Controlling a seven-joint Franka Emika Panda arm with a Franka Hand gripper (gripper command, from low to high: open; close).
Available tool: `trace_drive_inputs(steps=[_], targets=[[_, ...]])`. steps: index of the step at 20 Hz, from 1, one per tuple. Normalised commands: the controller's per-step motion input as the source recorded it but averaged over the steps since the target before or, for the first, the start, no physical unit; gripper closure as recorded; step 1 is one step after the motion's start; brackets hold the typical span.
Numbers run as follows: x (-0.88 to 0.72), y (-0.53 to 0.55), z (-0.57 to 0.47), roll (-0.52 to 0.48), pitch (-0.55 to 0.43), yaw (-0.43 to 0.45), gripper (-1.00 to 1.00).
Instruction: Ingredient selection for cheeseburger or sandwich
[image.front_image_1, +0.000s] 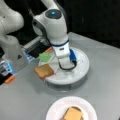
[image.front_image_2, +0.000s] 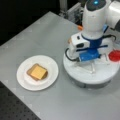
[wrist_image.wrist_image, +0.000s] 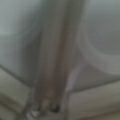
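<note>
Selection is under way: your gripper (image.front_image_2: 91, 68) is lowered onto the round white compartment tray (image.front_image_2: 82, 76); whether it is released or clenched, you cannot tell. Tan toast square (image.front_image_1: 44, 70) and green leaf piece (image.front_image_1: 45, 57) lie at the tray's left, red disc (image.front_image_2: 115, 55) far right. Yellow-orange cheese square (image.front_image_2: 38, 72) tops the stack on the white round plate (image.front_image_2: 51, 63).
</note>
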Motion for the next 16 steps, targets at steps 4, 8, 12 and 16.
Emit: trace_drive_inputs(steps=[4, 8, 12, 16], targets=[[0.15, -0.39, -0.29, 0.149, 0.003, 0.473, -1.00], [0.18, -0.44, -0.30, 0.178, 0.035, 0.418, -1.00], [0.17, -0.48, -0.32, 0.190, 0.070, 0.297, -1.00], [0.15, -0.51, -0.33, 0.166, 0.091, 0.183, -1.00]])
